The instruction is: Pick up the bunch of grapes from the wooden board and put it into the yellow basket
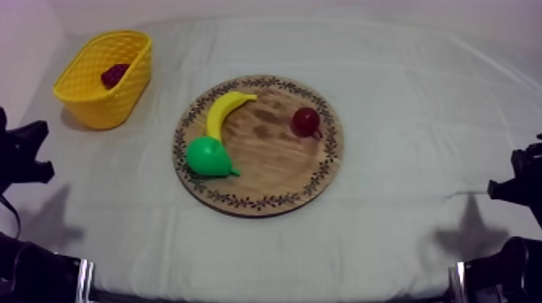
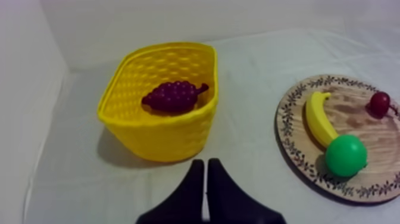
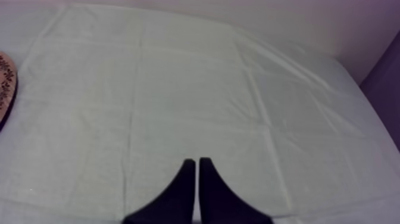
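Left gripper [image 2: 206,162] is nearest in the left wrist view, jaws pressed together into a narrow wedge, nothing held. Straight ahead of the tips stands the yellow basket [image 2: 161,134]. The bunch of grapes [image 2: 172,95] lies inside it on its side, long axis across the basket, stem end twd the wooden board [image 2: 357,128]. Board sits beside the basket w/ banana [image 2: 318,116], pear [image 2: 346,155] and small red fruit [image 2: 379,102] on it, no grapes.

Right wrist view: right gripper [image 3: 197,159] has jaws likewise closed on nothing, over bare tabletop [image 3: 178,89]; a sliver of the board's rim shows off to one side.

Top view: basket at upper left of frame, grapes a dark patch within. Board at centre, left gripper at the left edge mid-height, right gripper at the right edge. Left arm is far nearer to basket and grapes. Judging by this, the placing looks done, so no grasp is called for; only the right arm looks parked.
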Controlling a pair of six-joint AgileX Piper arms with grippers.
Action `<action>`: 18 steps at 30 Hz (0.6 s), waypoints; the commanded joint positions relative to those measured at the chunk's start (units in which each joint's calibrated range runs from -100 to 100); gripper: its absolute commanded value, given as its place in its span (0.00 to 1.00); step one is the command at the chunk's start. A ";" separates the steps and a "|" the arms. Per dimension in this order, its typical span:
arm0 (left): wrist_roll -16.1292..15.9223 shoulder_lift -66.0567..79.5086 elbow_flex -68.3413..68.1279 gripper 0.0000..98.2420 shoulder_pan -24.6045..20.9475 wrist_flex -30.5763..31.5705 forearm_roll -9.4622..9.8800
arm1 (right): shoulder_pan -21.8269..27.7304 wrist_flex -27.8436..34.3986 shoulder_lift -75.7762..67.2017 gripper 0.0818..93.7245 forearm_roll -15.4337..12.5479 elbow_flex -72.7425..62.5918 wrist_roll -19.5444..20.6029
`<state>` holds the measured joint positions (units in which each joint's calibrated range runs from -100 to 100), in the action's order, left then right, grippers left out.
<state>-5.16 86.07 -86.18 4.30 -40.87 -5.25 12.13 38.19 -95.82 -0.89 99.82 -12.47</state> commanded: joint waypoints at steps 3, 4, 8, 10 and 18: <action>0.66 6.38 -7.62 0.00 0.00 0.34 1.01 | -0.03 -0.04 -0.02 0.00 -0.01 -0.05 -0.01; 0.65 7.27 -8.21 0.00 -0.02 -0.04 1.29 | -0.03 -0.04 -0.02 0.00 -0.01 -0.05 0.00; 2.19 10.47 -8.84 0.00 -0.14 -2.30 2.14 | -0.03 -0.04 -0.02 0.00 -0.01 -0.05 0.01; 4.02 12.13 -8.91 0.00 -0.01 -3.02 2.97 | -0.03 -0.04 -0.02 0.00 -0.01 -0.05 0.02; 7.33 13.83 -9.37 0.00 0.86 -3.80 4.40 | -0.03 -0.04 -0.02 0.00 -0.01 -0.05 0.00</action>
<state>1.48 99.88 -95.45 5.12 -44.62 -0.93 12.13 38.19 -95.82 -0.89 99.82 -12.47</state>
